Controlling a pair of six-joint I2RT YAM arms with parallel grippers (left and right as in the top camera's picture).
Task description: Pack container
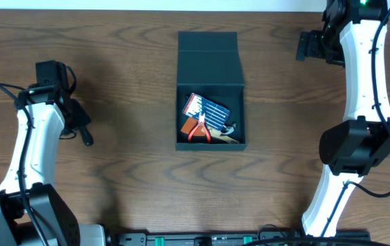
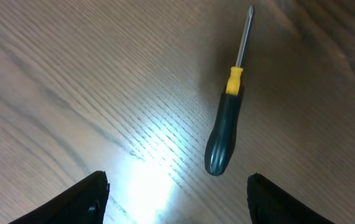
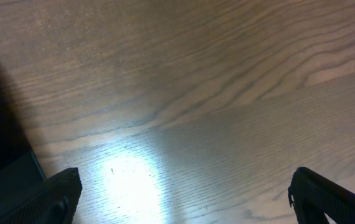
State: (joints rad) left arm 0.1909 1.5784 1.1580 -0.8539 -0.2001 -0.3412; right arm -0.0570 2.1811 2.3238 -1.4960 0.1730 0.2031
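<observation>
A dark, wood-grained bench (image 1: 126,61) fills the overhead view. The container (image 1: 210,145) stands at its centre, flap lid laid back toward the far edge, holding red-handled pliers (image 1: 199,131) and a blue card pack (image 1: 205,108) among items we cannot name. The left tool (image 1: 78,124) hangs well to the left of it, just beside a screwdriver (image 1: 86,137) lying on the bare wood, while the right tool (image 1: 309,46) sits near the far right corner, well apart from everything. From the left wrist, we see the screwdriver (image 2: 224,140) flat on the bench, black handle nearest the camera, yellow collar next, steel shaft pointing away. The left tool's fingers (image 2: 90,199) stand apart with nothing between them, and the handle lies ahead of the gap and off-centre in it. From the right wrist, we see only bare wood ahead of widely spread, empty fingers (image 3: 59,193), plus a dark shape at the left edge that we cannot identify. We judge the step in hand to be picking up the screwdriver for the container. To do it well, we would shift the left tool until the handle sits centred in the gap and keep the fingers closing across the handle. We would then come down until the tips nearly meet the wood and grip the thick handle, not the thin shaft, which could roll or slip free.
</observation>
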